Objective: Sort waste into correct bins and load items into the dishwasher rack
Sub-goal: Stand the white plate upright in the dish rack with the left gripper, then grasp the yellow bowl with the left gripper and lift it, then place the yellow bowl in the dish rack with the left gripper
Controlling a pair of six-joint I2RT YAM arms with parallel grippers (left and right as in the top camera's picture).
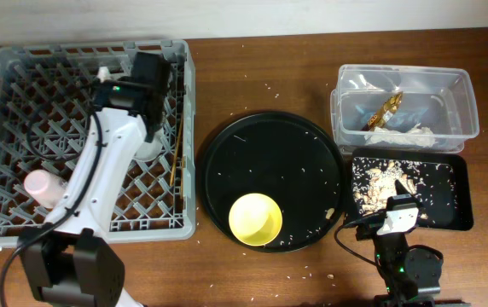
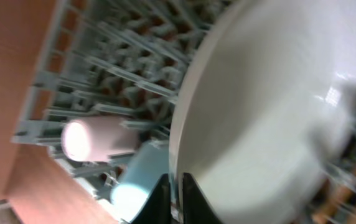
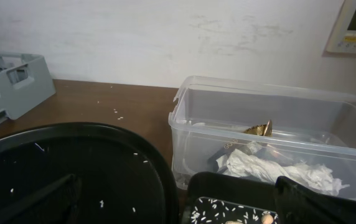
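Note:
My left gripper (image 2: 177, 198) is shut on the rim of the pale round plate (image 2: 271, 112) and holds it on edge over the grey dishwasher rack (image 1: 22, 77); overhead, the gripper (image 1: 148, 128) is above the plate (image 1: 148, 150). The pink cup (image 2: 97, 137) and the blue cup (image 2: 137, 186) lie in the rack. The chopsticks (image 1: 176, 153) lie at the rack's right side. The yellow bowl (image 1: 255, 217) sits on the round black tray (image 1: 270, 145). My right gripper (image 3: 184, 208) is open and empty at the table's front, near the shallow black tray (image 1: 449, 192) of food scraps (image 1: 389, 183).
The clear tub (image 1: 402, 81) at the back right holds the napkin (image 3: 277, 168) and the brown-gold wrapper (image 1: 386, 109). Rice grains are scattered on the round tray and the table. The rack's corner (image 3: 10, 81) shows at the left of the right wrist view.

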